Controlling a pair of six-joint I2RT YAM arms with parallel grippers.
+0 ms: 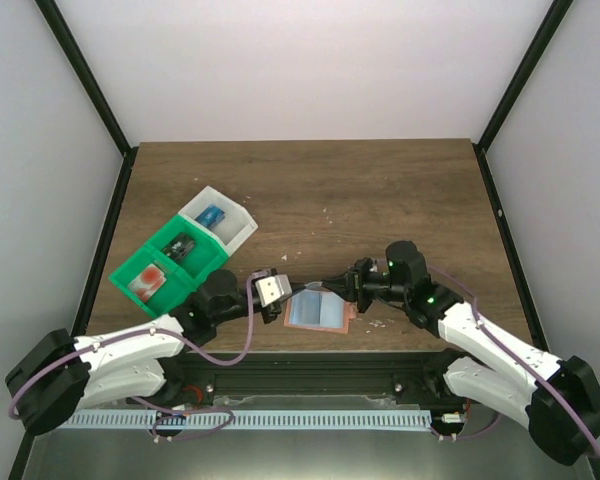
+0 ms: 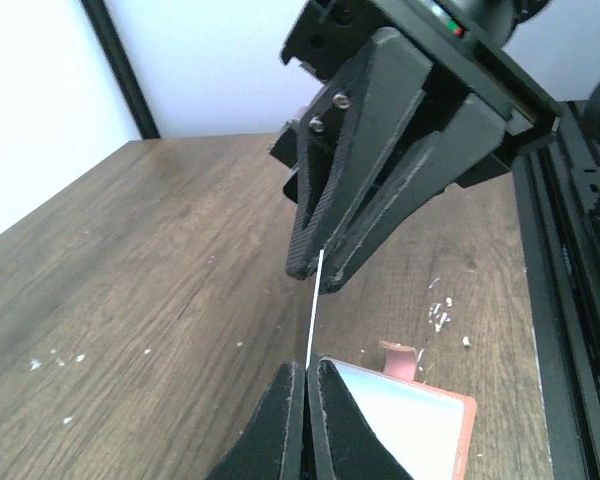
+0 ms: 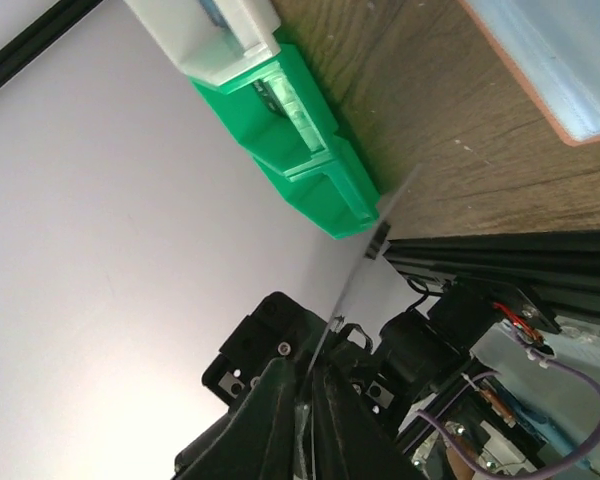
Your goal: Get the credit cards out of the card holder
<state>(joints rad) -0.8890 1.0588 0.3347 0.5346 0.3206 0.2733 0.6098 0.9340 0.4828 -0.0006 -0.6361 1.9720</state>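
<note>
The card holder (image 1: 318, 312), light blue with salmon edging, lies flat near the table's front edge between the arms. It also shows in the left wrist view (image 2: 420, 425) and the right wrist view (image 3: 560, 60). A thin credit card (image 1: 310, 288) is held well above it, seen edge-on (image 2: 313, 305) (image 3: 375, 250), so I cannot tell its colour. My left gripper (image 1: 290, 293) (image 2: 307, 372) is shut on one end of it. My right gripper (image 1: 330, 284) (image 3: 310, 378) is opening on the other end, and its fingers (image 2: 345, 210) face the left ones.
A green tray (image 1: 140, 258) (image 3: 315, 150) at the left holds a red and white card (image 1: 152, 280) and a dark card (image 1: 185, 247). The white tray (image 1: 242, 228) behind it holds a blue card (image 1: 213, 216). White crumbs (image 2: 440, 312) lie on the wood.
</note>
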